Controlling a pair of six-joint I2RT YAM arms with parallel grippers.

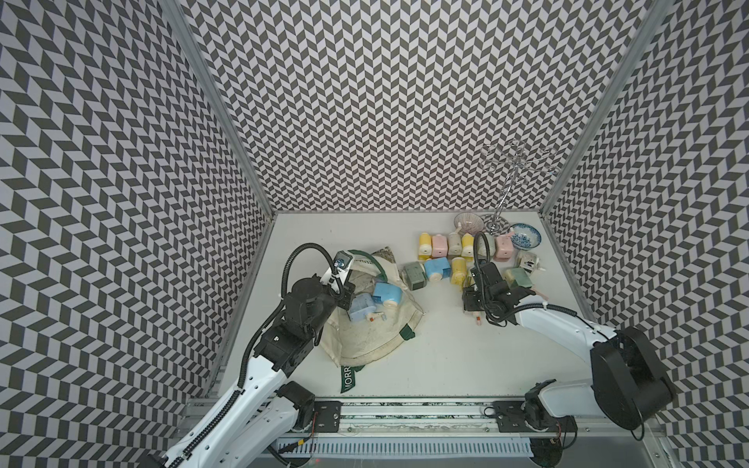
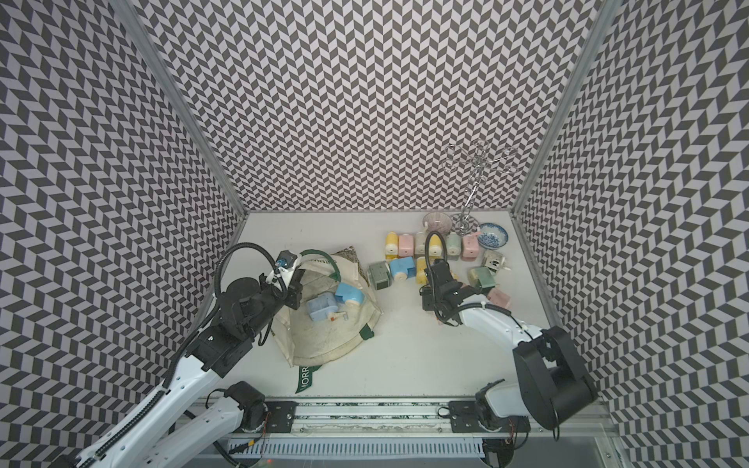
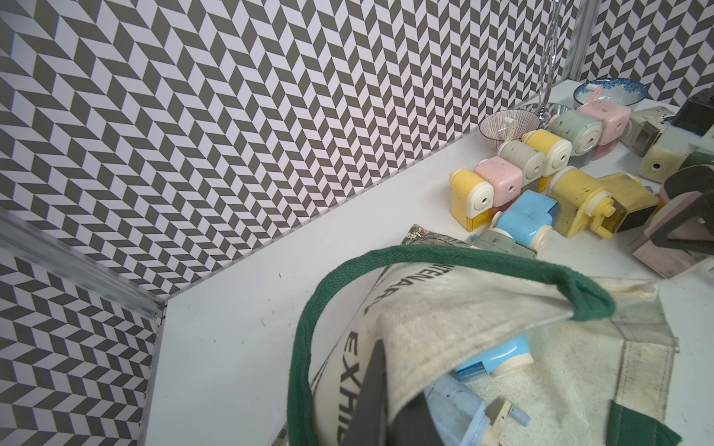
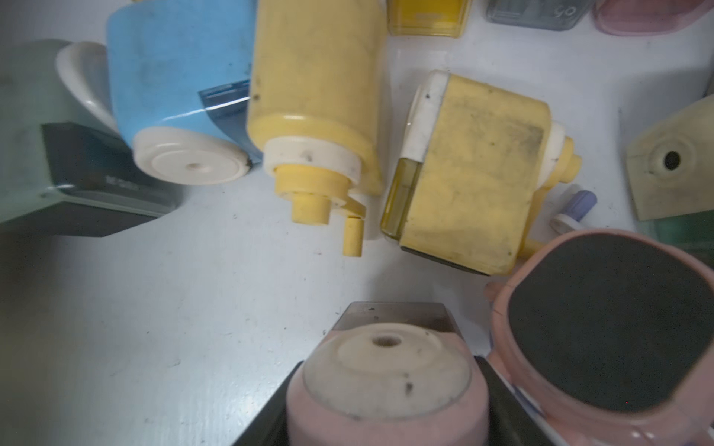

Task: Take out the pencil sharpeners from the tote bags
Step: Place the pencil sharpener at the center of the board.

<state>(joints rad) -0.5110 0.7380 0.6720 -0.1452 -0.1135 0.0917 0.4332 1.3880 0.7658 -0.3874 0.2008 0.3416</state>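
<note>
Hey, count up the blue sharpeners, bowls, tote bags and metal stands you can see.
Blue plastic crank pencil sharpeners: 3
Small patterned ceramic bowls: 2
Cream canvas tote bag with green straps: 1
Silver wire stand: 1
Total: 7

Cream tote bag (image 1: 373, 336), green straps (image 1: 347, 377); blue sharpeners (image 1: 387, 293); pink sharpener (image 4: 386, 386); grey-white chevron walls (image 1: 364, 101); blue-patterned bowl (image 1: 525, 236).

Robot lab cell: chevron-patterned walls (image 1: 364, 101), aluminium frame posts (image 1: 219, 101).
</note>
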